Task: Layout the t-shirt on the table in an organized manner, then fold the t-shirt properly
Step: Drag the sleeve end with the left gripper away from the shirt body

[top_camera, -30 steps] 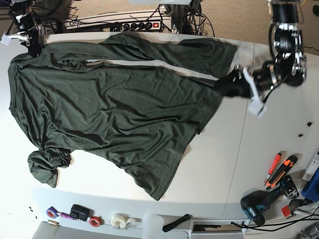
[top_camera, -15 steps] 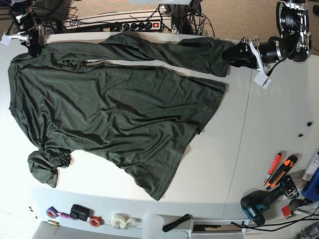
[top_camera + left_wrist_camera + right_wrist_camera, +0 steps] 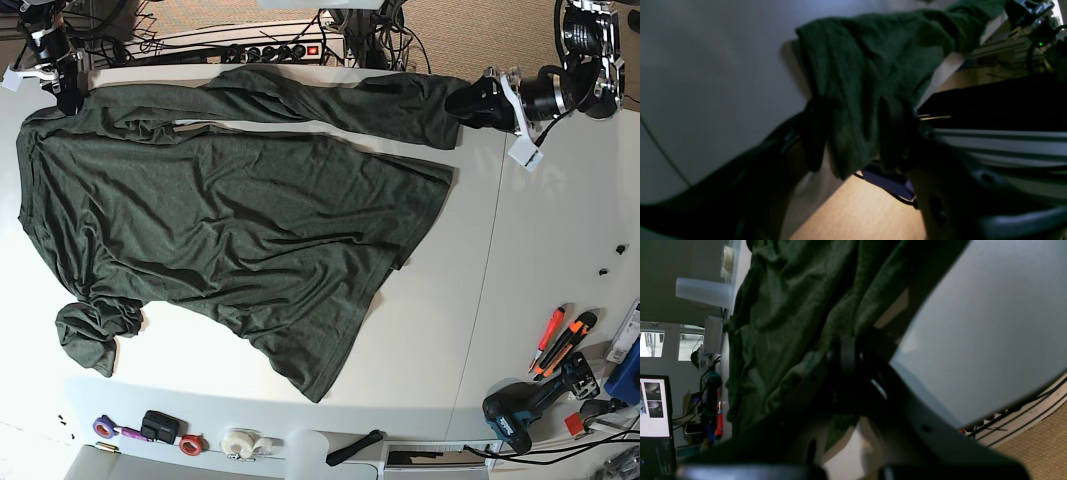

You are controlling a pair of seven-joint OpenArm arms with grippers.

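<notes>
Broadly, the table [image 3: 500, 300] filled the base view, its white top running out of the picture at the left and bottom edges, with a thin seam crossing its right part. The t-shirt [image 3: 220, 220] covered most of the left and middle of the tabletop, dark green and wrinkled, its body spread wide and one long band of fabric stretched along the far edge from the far left corner toward the right. One sleeve lay bunched into a lump near the left side of the near edge, so its shape could not be read.

At the far left corner the right gripper [image 3: 62, 90] was pressed together on the shirt's fabric; in its wrist view the dark fingers [image 3: 846, 356] showed in front of the cloth. At the right end of the far band, the left gripper [image 3: 478, 103] was at the shirt's corner with its jaws part open, not holding it. In the left wrist view the green cloth [image 3: 867, 83] hung between two blurred dark fingers [image 3: 813, 136], and the picture was too dim to show the pads plainly.

Along the near edge sat tape rolls [image 3: 240, 443], a small black item [image 3: 158, 426] that was hard to make out, and a black handle [image 3: 353, 447]. Near the right side lay orange-handled cutters [image 3: 560, 340] and a drill [image 3: 525, 405], partly cut off by the frame.
</notes>
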